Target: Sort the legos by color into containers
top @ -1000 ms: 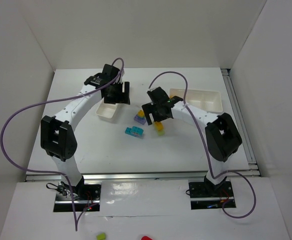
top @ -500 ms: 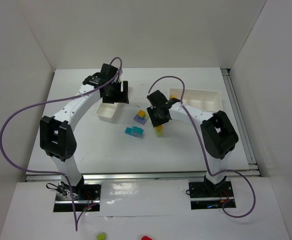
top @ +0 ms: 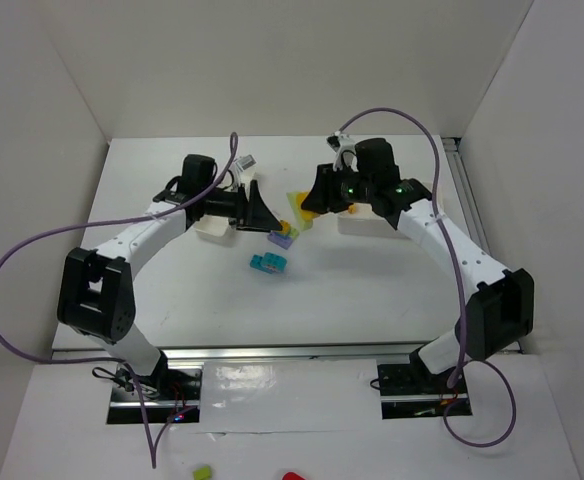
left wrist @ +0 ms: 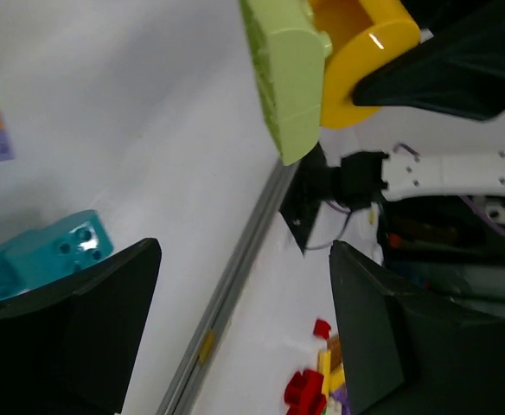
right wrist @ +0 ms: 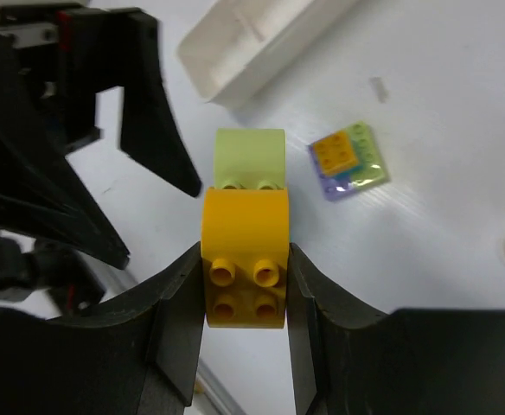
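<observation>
Pinching yellow-and-green lego stack: right fingers; left fingers apart.

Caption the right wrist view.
Right hand grips a yellow brick stuck to a pale green brick, near the open left hand.

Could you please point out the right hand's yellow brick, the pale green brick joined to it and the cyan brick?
yellow brick point(right wrist: 244, 229): right wrist view, smooth face.
pale green brick point(right wrist: 249, 156): right wrist view, smooth face.
cyan brick point(top: 269, 264): top external view, middle.
</observation>
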